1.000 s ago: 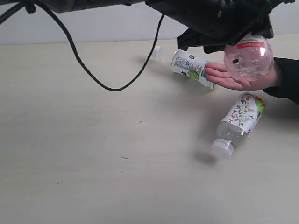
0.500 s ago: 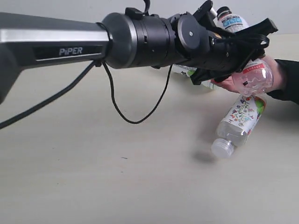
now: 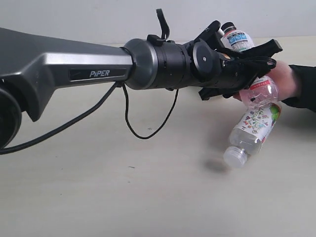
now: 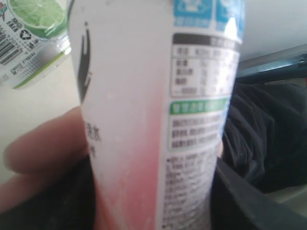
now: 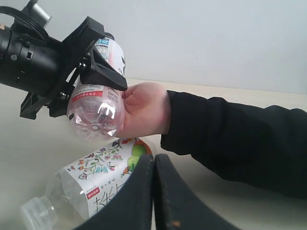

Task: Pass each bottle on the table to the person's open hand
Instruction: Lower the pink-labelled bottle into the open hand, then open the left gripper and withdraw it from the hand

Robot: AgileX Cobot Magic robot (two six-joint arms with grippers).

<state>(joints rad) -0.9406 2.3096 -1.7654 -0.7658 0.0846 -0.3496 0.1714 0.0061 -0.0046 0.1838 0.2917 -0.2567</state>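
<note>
My left gripper [image 3: 245, 55] reaches across to the right and is shut on the pink-labelled bottle [image 3: 258, 92], whose black cap [image 3: 227, 25] points up and back. The bottle's label [image 4: 144, 96] fills the left wrist view between the dark jaws. The person's hand [image 5: 144, 110] lies against the bottle's far side, one finger [image 4: 43, 148] beside the label. On the table [image 3: 98, 187] below lies the floral-labelled bottle [image 3: 254, 127], white cap [image 3: 234, 156] toward the front. A green-accented bottle [image 4: 31, 38] lies beyond. My right gripper [image 5: 153, 165] is shut and empty, held well off the table, facing the floral bottle [image 5: 91, 175].
The person's black sleeve [image 5: 240, 139] stretches in from the right edge. My left arm's grey link [image 3: 59, 74] and its hanging black cable [image 3: 131, 126] span the left and middle of the exterior view. A pale wall [image 3: 74, 19] stands behind the table.
The left arm has dropped into full view, hiding the green-accented bottle in the exterior view. The pink-labelled bottle has come lower and tipped more upright, now against the person's hand. The floral bottle has not moved.
</note>
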